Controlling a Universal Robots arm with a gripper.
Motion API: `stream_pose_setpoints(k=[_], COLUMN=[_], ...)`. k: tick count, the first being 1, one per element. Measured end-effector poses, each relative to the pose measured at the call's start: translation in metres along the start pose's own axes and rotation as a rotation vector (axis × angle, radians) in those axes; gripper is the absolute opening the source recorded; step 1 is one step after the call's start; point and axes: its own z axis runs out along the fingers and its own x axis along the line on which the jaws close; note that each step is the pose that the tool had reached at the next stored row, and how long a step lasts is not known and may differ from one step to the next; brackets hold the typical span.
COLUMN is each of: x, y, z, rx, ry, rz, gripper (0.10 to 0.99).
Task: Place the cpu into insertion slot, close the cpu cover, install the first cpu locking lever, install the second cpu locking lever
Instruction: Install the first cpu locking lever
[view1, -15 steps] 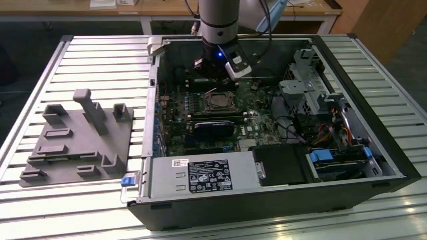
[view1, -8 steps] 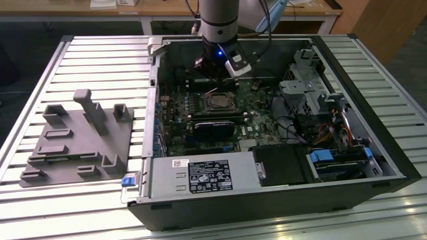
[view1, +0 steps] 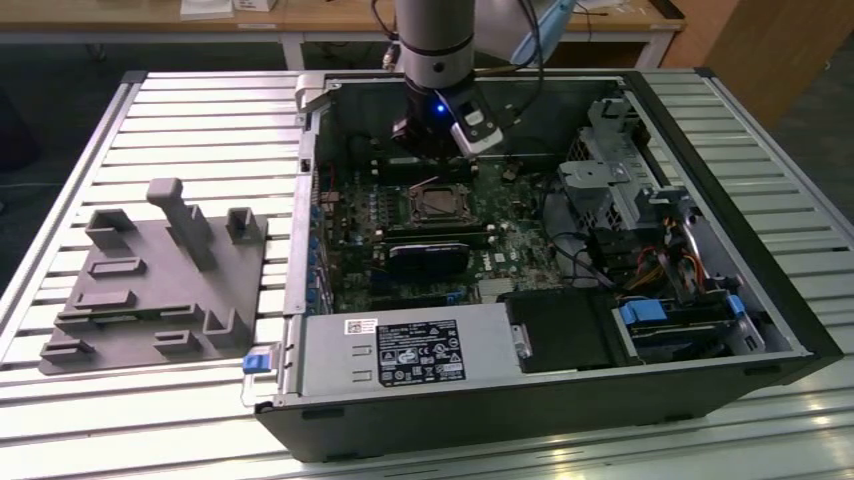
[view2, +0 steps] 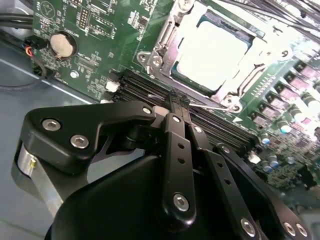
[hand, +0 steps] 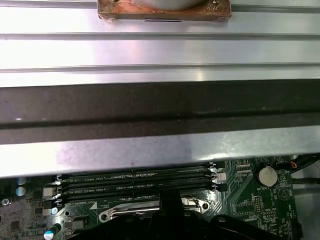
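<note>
The cpu (view2: 212, 47) lies flat in the insertion slot (view1: 434, 205), its silvery top showing bright. The grey metal cpu cover (view2: 231, 90) frames it and looks folded down over it. My gripper (view2: 179, 100) hangs just beside the socket, over the memory slots (view2: 145, 92), with its black fingers (view2: 176, 145) pressed together. A thin wire locking lever (view2: 212, 106) runs along the socket's near edge, right by the fingertips; I cannot tell if they touch. In the exterior view my gripper (view1: 438, 158) sits low inside the case (view1: 534, 400), just behind the socket.
A grey fixture plate (view1: 154, 280) lies on the slatted table at the exterior view's left. Inside the case are a power supply (view1: 400, 350), a drive cage (view1: 614, 180), a black module (view1: 430, 255) and cables. A coin battery (view2: 63, 45) sits on the board.
</note>
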Motion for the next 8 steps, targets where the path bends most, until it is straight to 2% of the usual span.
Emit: stream_pose_setpoints(k=[3, 8], x=[0.0003, 0.0007], y=[-0.0003, -0.0007], z=[0.0018, 0.0046], rx=[0.001, 0.011], ry=[-0.0138, -0.0279], rz=[0.011, 0.080], gripper=[0.106, 0.106])
